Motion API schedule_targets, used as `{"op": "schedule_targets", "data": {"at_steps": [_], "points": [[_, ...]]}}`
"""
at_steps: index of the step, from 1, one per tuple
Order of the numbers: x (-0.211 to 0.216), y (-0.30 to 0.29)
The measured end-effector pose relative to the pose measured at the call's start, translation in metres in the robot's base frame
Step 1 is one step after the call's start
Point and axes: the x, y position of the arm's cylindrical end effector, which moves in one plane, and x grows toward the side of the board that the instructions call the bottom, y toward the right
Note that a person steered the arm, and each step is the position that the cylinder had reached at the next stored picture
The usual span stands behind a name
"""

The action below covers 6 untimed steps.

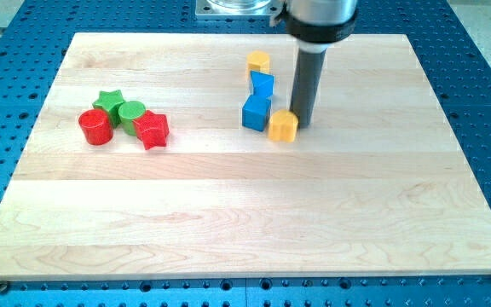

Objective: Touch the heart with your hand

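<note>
Right beside my tip point(303, 124), touching, on the view's left: yellow heart point(283, 126).

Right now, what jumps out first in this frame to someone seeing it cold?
First, the dark rod coming down from the view's top, my tip right beside the yellow heart, seemingly touching it. Next to it, a tight cluster: blue cube, another blue block and a yellow block stacked toward the view's top. Far at the view's left sits a second bunch: red cylinder, green star, green cylinder, red star.
</note>
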Motion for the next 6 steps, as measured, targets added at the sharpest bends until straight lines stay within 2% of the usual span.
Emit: {"op": "schedule_targets", "data": {"at_steps": [3, 4, 5, 6], "points": [[0.044, -0.020], [0.087, 0.011], [0.096, -0.047], [0.085, -0.050]]}}
